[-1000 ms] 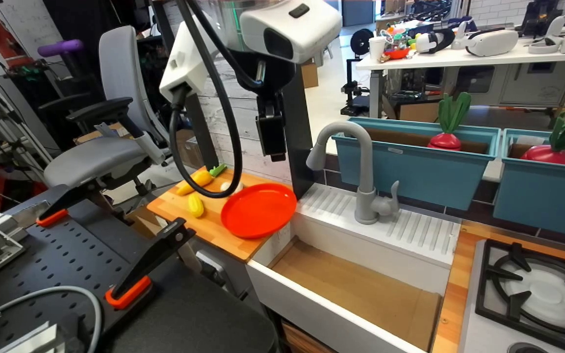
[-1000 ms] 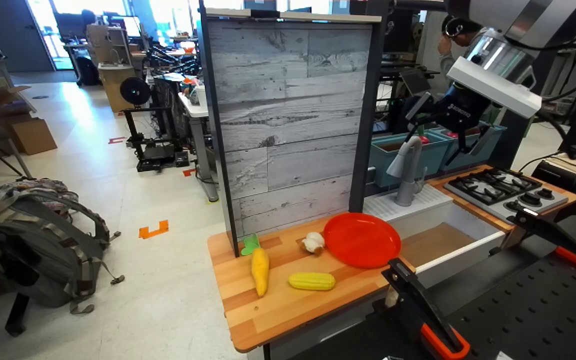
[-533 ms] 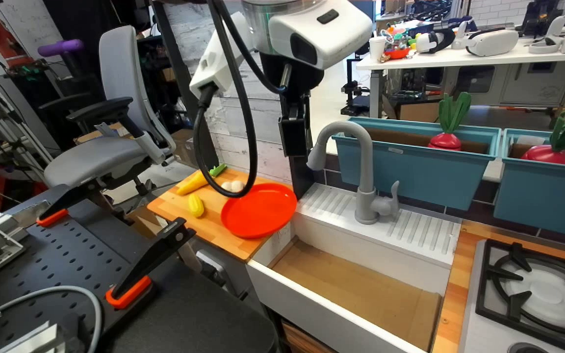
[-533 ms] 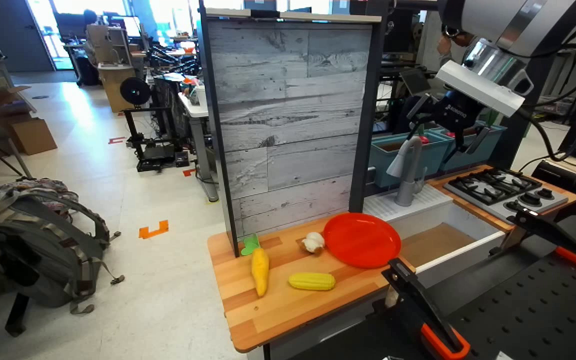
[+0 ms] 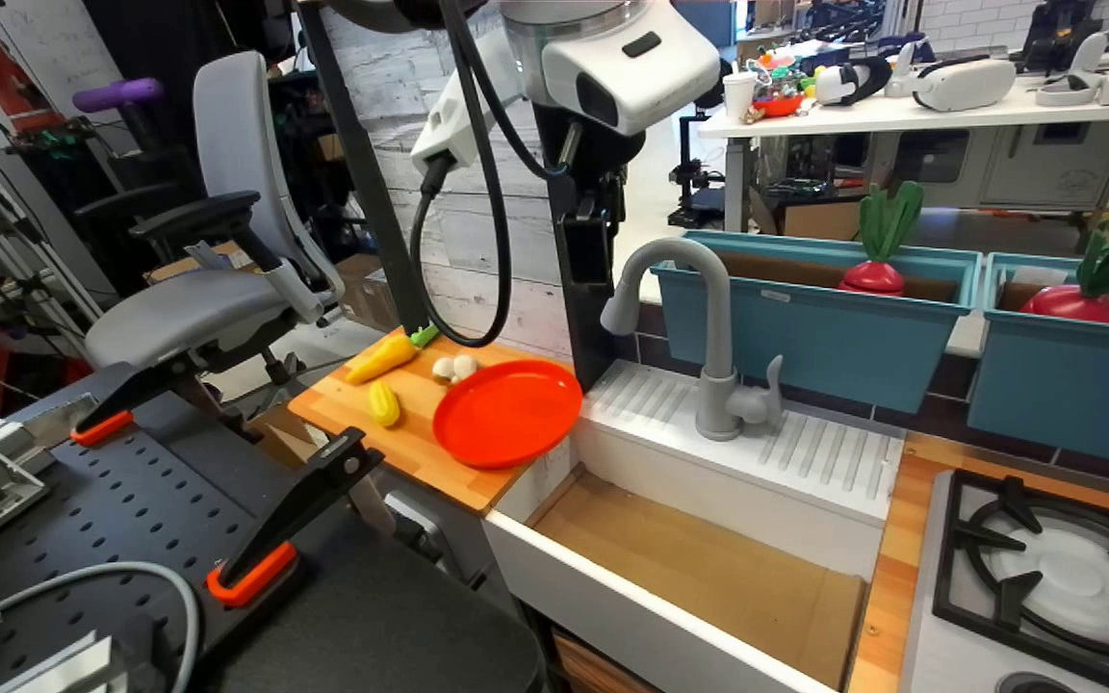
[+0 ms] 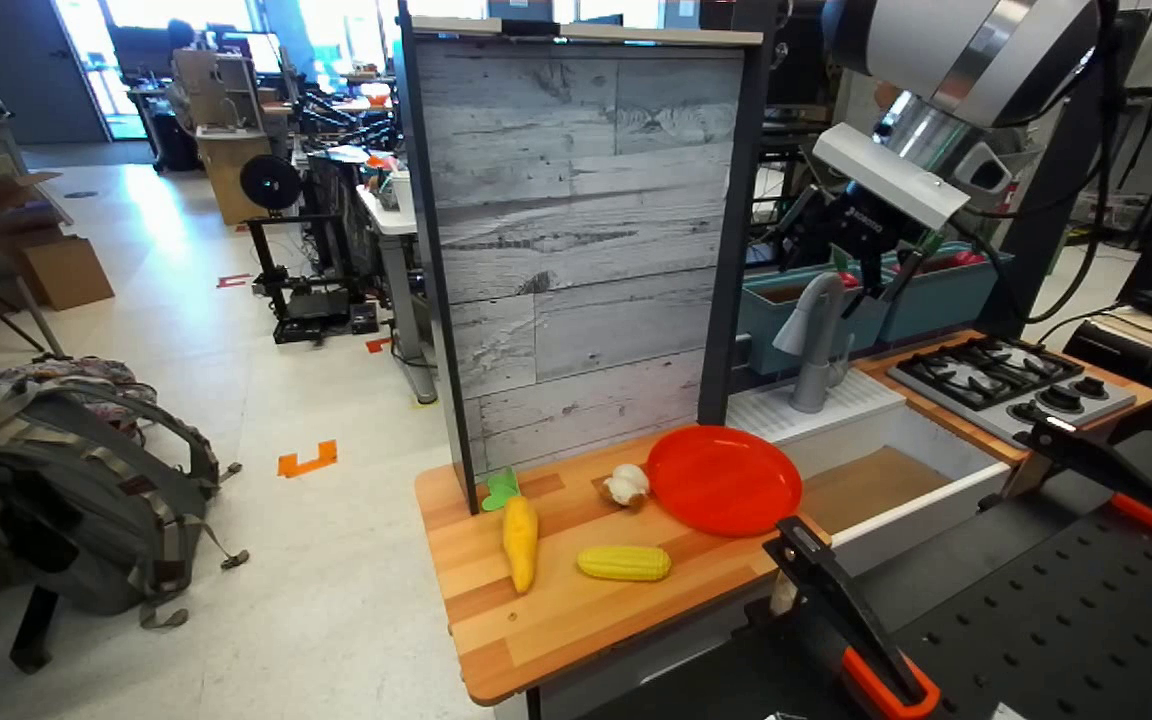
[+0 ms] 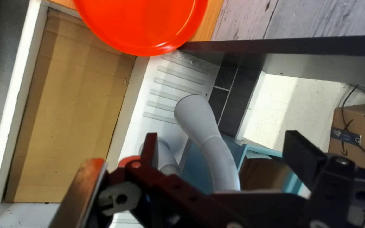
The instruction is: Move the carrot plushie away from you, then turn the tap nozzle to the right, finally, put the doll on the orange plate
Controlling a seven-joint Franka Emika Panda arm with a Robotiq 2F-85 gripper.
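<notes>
Wrist view: the gripper (image 7: 225,147) has its fingers free and spread wide, with the grey tap (image 7: 195,116) showing between them. In both exterior views, the carrot (image 6: 520,540) lies on the wooden counter (image 6: 571,625), near the yellow corn (image 6: 624,563) and apart from the orange plate (image 6: 724,480).

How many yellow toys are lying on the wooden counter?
2. In an exterior view, the carrot plushie lies left of the toy corn, with the orange plate farther right. Both exterior views show both toys; none seems hidden.
</notes>
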